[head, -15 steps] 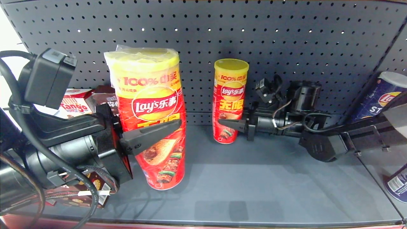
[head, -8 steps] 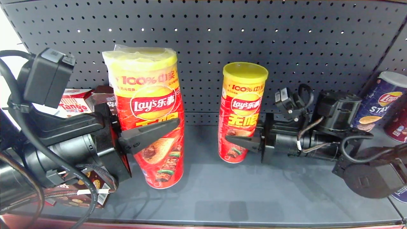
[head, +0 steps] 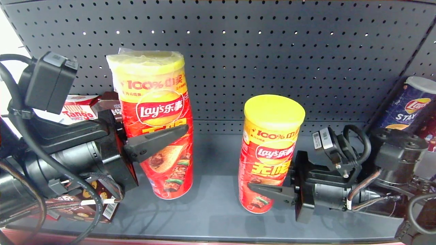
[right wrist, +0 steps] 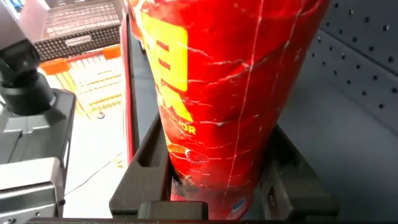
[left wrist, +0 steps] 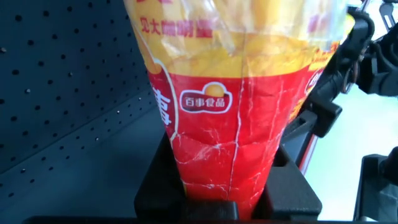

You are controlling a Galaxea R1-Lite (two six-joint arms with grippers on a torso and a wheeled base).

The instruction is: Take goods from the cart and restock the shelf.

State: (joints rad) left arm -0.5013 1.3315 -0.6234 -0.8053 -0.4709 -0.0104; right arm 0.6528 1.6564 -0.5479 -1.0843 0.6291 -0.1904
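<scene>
Two arms each held a crisp can at the shelf

The left arm reached in level from the left end of the shelf (head: 211, 221) and the right arm from its right end, both pointing toward its middle. The left gripper (head: 160, 143) was closed round the lower half of the big can (head: 153, 112), one finger across its front. That can, wrapped in clear film, leaned slightly, its base at or just above the shelf floor; I could not tell which. The right gripper (head: 269, 191) was clamped on the lower part of the small can (head: 270, 149), upright near the shelf's front edge. Yellow lids closed both cans. A blue can (head: 410, 102) stood at the shelf's right end, snack boxes (head: 80, 110) at its left end
</scene>
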